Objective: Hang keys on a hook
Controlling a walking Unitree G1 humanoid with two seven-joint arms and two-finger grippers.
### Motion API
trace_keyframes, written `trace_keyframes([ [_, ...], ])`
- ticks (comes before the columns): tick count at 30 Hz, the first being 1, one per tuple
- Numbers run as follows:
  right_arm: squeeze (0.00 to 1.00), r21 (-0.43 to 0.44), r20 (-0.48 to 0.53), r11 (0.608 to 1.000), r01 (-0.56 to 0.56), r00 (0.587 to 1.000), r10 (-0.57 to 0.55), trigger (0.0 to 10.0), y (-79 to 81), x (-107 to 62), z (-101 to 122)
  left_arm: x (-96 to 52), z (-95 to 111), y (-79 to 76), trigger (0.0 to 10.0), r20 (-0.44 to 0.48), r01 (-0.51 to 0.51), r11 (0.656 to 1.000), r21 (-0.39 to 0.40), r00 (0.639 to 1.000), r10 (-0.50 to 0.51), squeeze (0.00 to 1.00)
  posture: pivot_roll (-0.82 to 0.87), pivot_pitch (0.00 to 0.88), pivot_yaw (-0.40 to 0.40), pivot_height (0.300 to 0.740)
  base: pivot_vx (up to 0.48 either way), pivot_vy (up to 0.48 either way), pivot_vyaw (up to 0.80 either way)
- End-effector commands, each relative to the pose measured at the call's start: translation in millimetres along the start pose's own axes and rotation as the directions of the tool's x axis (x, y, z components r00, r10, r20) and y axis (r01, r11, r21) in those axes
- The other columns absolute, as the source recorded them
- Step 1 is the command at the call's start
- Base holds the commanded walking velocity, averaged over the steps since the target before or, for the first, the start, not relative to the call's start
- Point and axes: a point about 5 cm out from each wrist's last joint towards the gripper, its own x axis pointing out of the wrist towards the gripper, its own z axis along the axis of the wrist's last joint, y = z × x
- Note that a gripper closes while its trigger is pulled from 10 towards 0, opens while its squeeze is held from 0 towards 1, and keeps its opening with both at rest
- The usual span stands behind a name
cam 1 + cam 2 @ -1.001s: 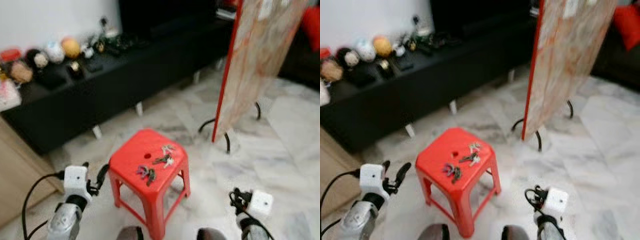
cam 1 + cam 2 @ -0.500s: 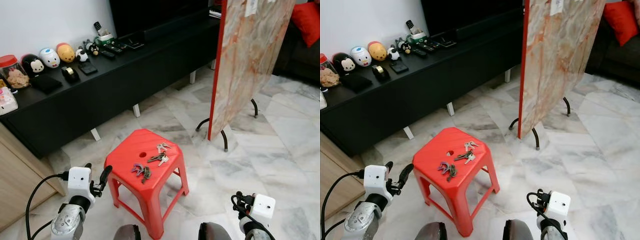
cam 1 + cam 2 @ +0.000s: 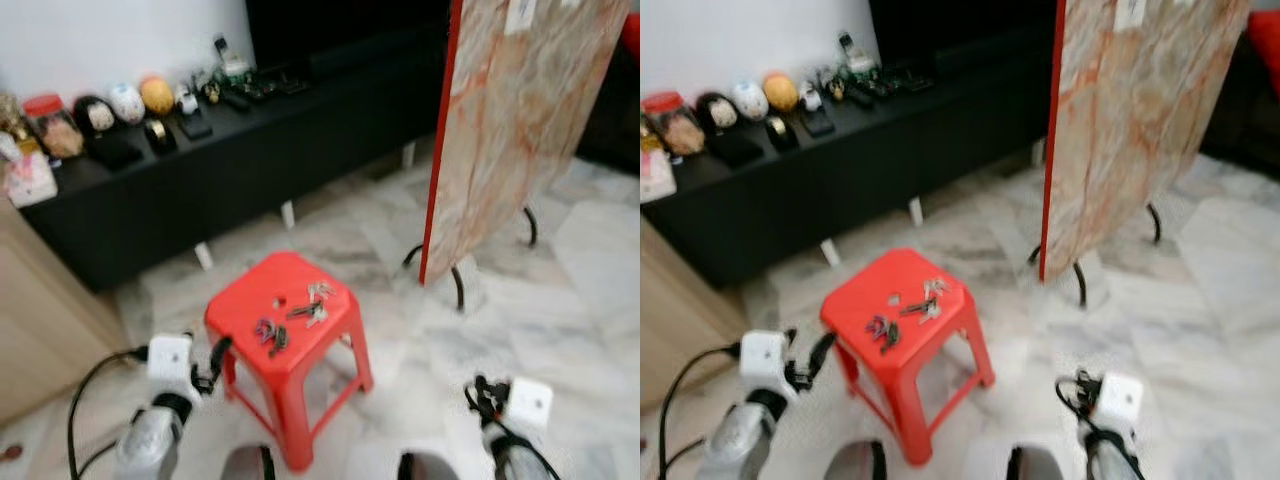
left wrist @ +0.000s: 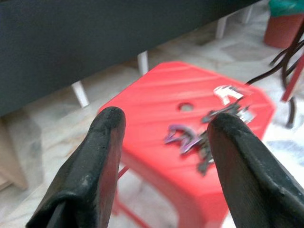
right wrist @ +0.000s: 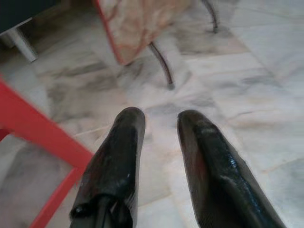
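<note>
Three bunches of keys lie on a red plastic stool: a purple and dark bunch, a dark and silver bunch and a silver bunch. My left gripper hangs open just left of the stool, higher than its top. In the left wrist view its fingers frame the stool top, with the purple keys and the silver keys ahead of them. My right gripper hangs low to the right of the stool over the marble floor, its fingers slightly apart with nothing between them.
A tall marble-patterned board with a red edge stands on a black frame to the right beyond the stool. A long black console with toys and remotes runs along the back wall. A wooden cabinet is at the left.
The whole picture has shifted and blurred, so the camera has moved. The keys still lie on the stool and both arms hang as before.
</note>
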Motion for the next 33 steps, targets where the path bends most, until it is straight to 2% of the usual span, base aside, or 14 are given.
trace_keyframes([
  [1,0.0,0.015,-0.01,1.0,-0.005,1.0,0.005,10.0,4.6,-1.2,-3,0.4,-3,4.6,10.0,-0.027,-0.007,1.0,-0.008,1.0,0.007,0.0,0.01,0.0,0.012,0.62,0.0,0.0,0.0],
  [7,0.0,0.015,-0.046,1.0,-0.007,0.999,0.007,10.0,3.6,1.2,-7,9.4,-7,-1.5,10.0,-0.047,0.018,0.999,-0.032,0.999,-0.02,0.0,0.0,0.0,0.006,0.62,0.0,0.0,0.0],
  [13,0.0,-0.039,-0.15,0.999,-0.021,0.989,0.015,10.0,-2.3,0.2,-19,20.2,-19,-18.0,10.0,-0.096,0.057,0.993,-0.104,0.993,-0.067,0.0,-0.03,0.0,0.002,0.62,0.0,0.0,0.0],
  [18,0.0,-0.061,-0.194,0.998,-0.023,0.981,0.01,10.0,-7.2,-2.6,-26,22.2,-27,-23.5,10.0,-0.125,0.048,0.986,-0.162,0.99,-0.069,0.0,-0.03,0.0,-0.005,0.62,0.0,0.0,0.0],
  [25,0.0,-0.071,-0.219,0.997,-0.03,0.976,0.014,10.0,-9.6,-6.2,-32,19.1,-31,-19.2,10.0,-0.117,-0.001,0.985,-0.17,0.993,-0.019,0.0,-0.02,0.0,-0.021,0.62,0.0,0.0,0.0],
  [30,0.0,-0.113,-0.234,0.992,-0.055,0.972,0.027,10.0,-10.1,-9.6,-36,16.9,-32,-15.9,10.0,-0.107,-0.02,0.984,-0.178,0.994,0.001,0.0,-0.01,0.0,-0.038,0.62,0.0,0.0,0.0],
  [33,0.0,-0.119,-0.232,0.989,-0.083,0.971,0.053,10.0,-9.4,-11.0,-37,15.3,-33,-14.0,10.0,-0.104,-0.036,0.984,-0.177,0.994,0.018,0.0,-0.02,0.0,-0.042,0.62,0.0,0.0,0.74],
])
